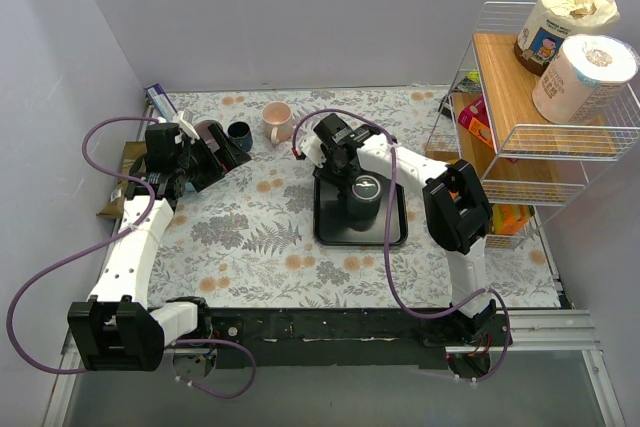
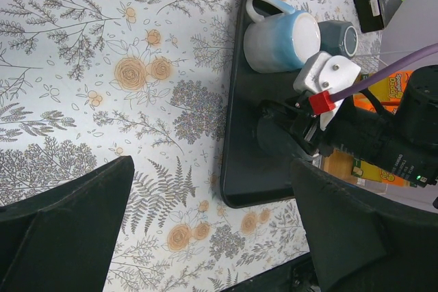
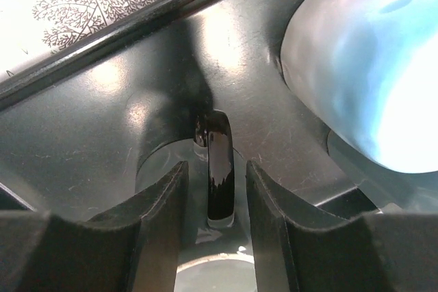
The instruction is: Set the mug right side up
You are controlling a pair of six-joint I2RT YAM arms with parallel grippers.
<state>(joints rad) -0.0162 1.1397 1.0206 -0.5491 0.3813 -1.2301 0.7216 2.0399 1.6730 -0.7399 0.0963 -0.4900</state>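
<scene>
A dark mug stands on the black tray, with a flat dark disc as its top face. My right gripper hangs right over it. In the right wrist view the gripper is open narrowly, and its fingers straddle the mug's glossy black handle with a small gap on each side. A blue and white mug stands close by on the tray; it also shows in the left wrist view. My left gripper is open and empty at the far left.
A dark blue mug and a pink mug stand at the back of the floral table. A teal mug sits on the tray. A wire shelf with boxes and rolls stands at the right.
</scene>
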